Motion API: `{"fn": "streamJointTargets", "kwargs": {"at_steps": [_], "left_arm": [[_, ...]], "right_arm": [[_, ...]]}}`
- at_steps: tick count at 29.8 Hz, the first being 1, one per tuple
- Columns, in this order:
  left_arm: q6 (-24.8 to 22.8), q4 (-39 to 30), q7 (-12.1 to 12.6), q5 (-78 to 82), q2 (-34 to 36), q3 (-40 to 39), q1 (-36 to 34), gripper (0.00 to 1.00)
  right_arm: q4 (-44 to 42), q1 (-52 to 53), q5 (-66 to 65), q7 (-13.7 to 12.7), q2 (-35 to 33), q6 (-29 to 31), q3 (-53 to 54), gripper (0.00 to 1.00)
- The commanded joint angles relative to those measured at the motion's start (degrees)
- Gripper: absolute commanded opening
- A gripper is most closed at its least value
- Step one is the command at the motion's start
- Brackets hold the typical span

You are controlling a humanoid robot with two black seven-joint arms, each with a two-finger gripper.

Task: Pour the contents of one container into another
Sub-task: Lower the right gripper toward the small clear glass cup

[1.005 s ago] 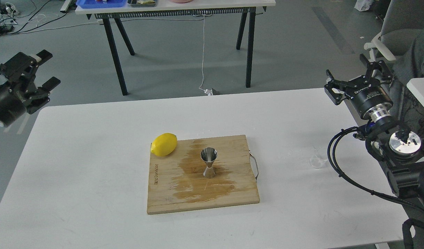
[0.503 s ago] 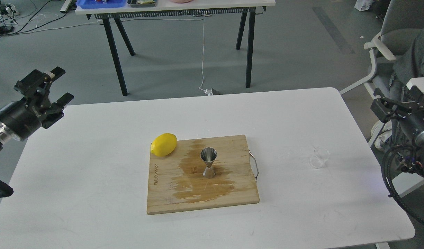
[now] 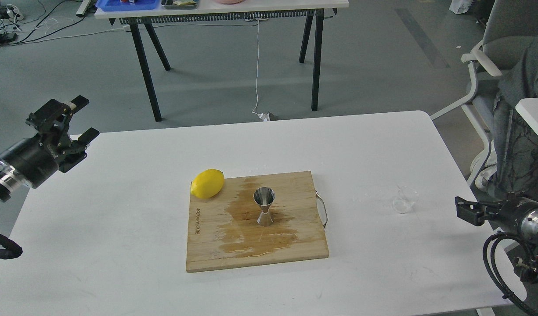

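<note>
Currently the glass cup (image 3: 404,200) stands upright on the white table (image 3: 119,228), well to the right of the cutting board (image 3: 216,245) and apart from it. Jigger (image 3: 264,206) stands upright mid-board, wide mouth up, inside a wet brown stain. Lemon (image 3: 207,183) rests at the board's far left corner, partly over the edge.

Handling, judged: the cup is clear, thin-walled, likely light and brittle, and smooth enough to slip. Best taken across the side wall about mid-height, with gentle squeeze, keeping the rim and any spout free for pouring. Contents cannot be made out. The jigger looks stiff but narrow-footed, with a small mouth, so it could tip if nudged; pour slow and centred.

Right pincer (image 3: 464,210) sits low beside the table's right edge, near the cup, not touching; seen end-on and dark, so whether its fingers are parted cannot be told. Left pincer (image 3: 80,123) hangs off the far left corner, fingers apart, empty.

Writing: a burned-in brand along the board's left edge, too small to read reliably.
</note>
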Motion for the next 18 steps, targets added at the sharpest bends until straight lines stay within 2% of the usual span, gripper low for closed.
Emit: {"fn": "streamJointTargets", "kwargs": {"at_steps": [1,10,18], "left_arm": [[0.0,0.08,0.0,0.0,0.0,-0.01,0.19,1.0],[0.0,0.08,0.0,0.0,0.0,-0.01,0.27,1.0],[0.0,0.08,0.0,0.0,-1.05,-0.01,0.98,1.0]], "right_arm": [[-1.16,0.88,-0.17,0.0,0.56,-0.06,-3.97,0.98],[-5.56,5.72,-1.39,0.53,1.26,-0.15,-11.53,0.97],[-9.25,9.93,-8.42,0.18,7.59,-0.15,-13.64,0.97]]}}
